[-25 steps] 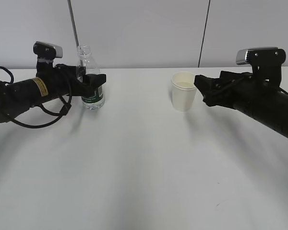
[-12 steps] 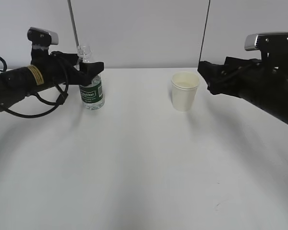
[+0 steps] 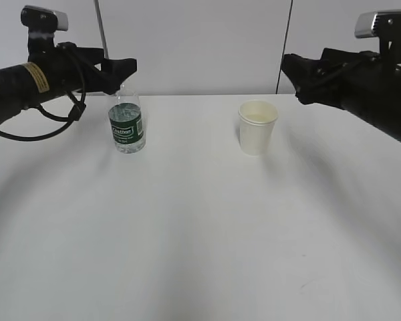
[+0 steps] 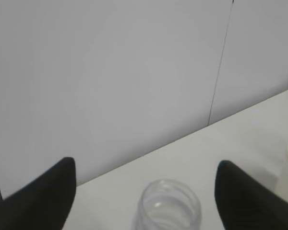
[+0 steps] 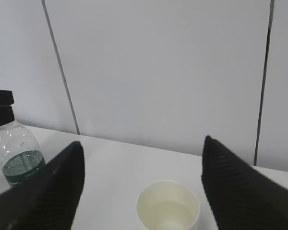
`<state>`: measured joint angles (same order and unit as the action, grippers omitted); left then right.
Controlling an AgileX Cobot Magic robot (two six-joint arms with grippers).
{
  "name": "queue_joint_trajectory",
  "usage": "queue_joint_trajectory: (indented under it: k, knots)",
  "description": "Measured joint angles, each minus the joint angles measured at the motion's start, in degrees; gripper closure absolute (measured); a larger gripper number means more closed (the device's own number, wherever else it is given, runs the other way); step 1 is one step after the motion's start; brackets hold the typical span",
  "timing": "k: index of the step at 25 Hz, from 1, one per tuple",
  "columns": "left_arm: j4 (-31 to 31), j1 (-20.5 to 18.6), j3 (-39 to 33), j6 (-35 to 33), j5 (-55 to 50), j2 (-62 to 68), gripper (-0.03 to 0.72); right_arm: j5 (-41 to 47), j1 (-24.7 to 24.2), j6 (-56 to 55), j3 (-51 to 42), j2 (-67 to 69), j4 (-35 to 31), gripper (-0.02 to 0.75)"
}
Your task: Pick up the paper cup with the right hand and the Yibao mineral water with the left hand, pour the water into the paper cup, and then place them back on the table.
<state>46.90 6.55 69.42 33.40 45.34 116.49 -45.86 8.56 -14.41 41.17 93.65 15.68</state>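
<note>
The Yibao mineral water bottle stands upright on the white table at the left, green label facing front, capless. Its open neck shows low between my left gripper's fingers. My left gripper is open and empty, raised just above the bottle's top. The paper cup stands upright right of centre; liquid shows inside it in the right wrist view. My right gripper is open and empty, raised above and right of the cup. The bottle also shows in the right wrist view.
A grey wall with vertical dark seams stands behind the table's far edge. A thin metal rod rises behind the bottle. The left arm's black cable hangs over the table at the far left.
Both grippers have risen and drawn back. The left gripper has lifted from the bottle's body to above its neck. The right gripper has lifted away from the cup. Bottle and cup stay standing.
</note>
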Motion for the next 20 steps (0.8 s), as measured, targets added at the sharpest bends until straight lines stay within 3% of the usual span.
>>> queue_joint_trajectory:
  k: [7, 20]
  knots:
    - [-0.48, 0.00, 0.00, 2.52, -7.29, -5.37, 0.146, 3.26, 0.00, 0.00, 5.47, -0.29, 0.00, 0.149]
    - [-5.24, 0.00, -0.05, 7.66, -29.33, -15.08, 0.150, 30.56, 0.00, 0.00, 20.34, -0.29, 0.00, 0.152]
